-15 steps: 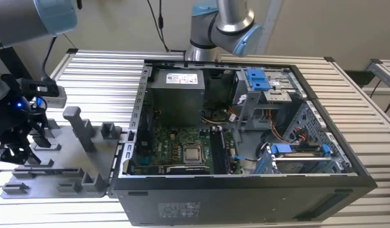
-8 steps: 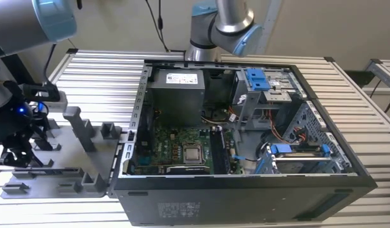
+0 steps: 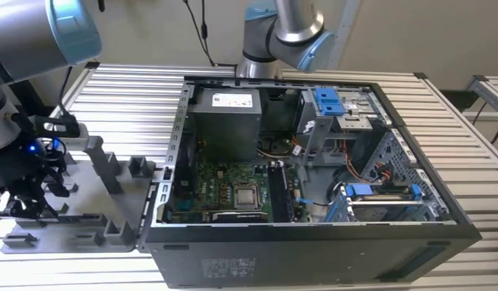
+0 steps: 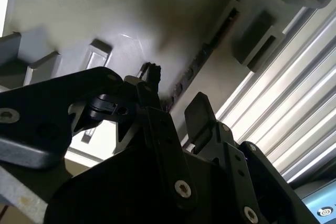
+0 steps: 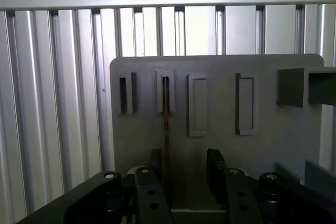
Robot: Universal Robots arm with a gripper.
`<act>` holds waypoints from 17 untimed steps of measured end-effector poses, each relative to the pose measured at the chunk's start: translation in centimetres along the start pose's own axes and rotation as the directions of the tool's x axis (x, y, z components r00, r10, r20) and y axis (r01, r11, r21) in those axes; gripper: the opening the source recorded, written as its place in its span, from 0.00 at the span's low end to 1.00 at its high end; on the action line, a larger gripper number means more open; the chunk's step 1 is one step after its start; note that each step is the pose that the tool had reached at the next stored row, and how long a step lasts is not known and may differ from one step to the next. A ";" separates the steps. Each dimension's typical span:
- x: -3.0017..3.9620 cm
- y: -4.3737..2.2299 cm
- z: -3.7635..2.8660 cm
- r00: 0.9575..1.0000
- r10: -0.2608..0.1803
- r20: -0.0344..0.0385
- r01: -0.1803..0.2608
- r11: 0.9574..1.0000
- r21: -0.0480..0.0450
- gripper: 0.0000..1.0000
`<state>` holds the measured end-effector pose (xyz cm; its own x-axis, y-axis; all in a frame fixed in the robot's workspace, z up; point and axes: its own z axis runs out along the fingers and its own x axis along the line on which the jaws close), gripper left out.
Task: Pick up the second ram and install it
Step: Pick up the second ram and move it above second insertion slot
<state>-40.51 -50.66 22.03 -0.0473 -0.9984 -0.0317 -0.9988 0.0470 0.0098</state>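
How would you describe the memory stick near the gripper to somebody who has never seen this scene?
On the exterior view's left, beside the open computer case, lies a grey holder tray. In the first wrist view the second ram stands on edge in one slot, inside the open gripper. It is the only thin dark strip among grey slots.

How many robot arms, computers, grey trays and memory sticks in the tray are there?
Robot arms: 2
Computer case: 1
Grey holder tray: 1
Memory stick standing in the tray: 1
Total: 5
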 end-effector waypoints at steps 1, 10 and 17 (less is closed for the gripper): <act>0.02 -0.01 0.12 1.000 0.000 0.000 0.000 1.000 -0.002 0.48; 0.53 0.59 1.07 1.000 -0.015 0.008 0.015 1.000 -0.001 0.48; 1.10 0.64 1.86 1.000 -0.029 0.013 0.029 1.000 0.009 0.48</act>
<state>-41.22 -51.67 20.14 -0.0188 -0.9988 -0.0445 -0.9998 0.0188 0.0000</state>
